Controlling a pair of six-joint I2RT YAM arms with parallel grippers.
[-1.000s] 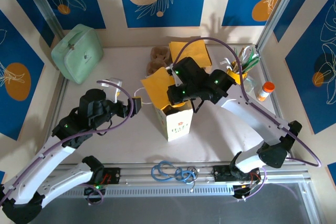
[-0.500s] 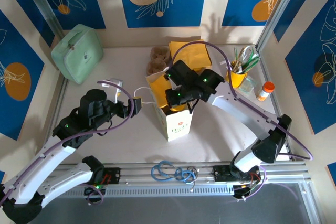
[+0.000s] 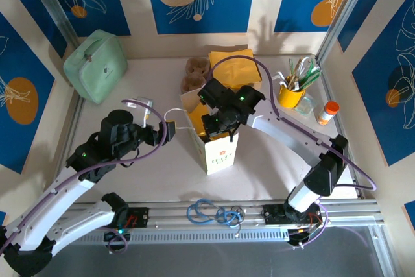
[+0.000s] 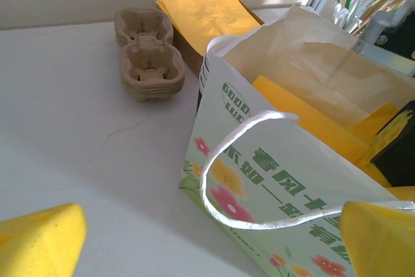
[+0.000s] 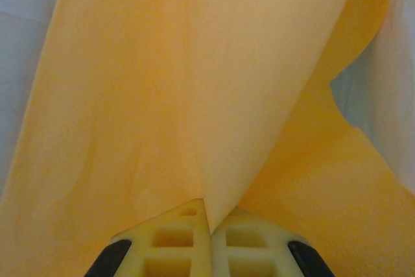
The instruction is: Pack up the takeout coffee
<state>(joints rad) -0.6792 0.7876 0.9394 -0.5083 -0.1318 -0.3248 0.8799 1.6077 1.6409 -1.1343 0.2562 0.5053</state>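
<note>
- Top external: right claw [image 3: 217,126] sits in the mouth of the paper bag [image 3: 220,152], centre frame on the table [image 3: 155,173].
- Right wrist: pads [image 5: 133,254] pressed together, pinching a yellow paper sheet [image 5: 194,95].
- Left wrist: left claw [image 4: 207,238] spread wide, apparently gripping nothing; bag handle [image 4: 224,154] loops just ahead.
- Takeout coffee: can't tell where it is.
</note>
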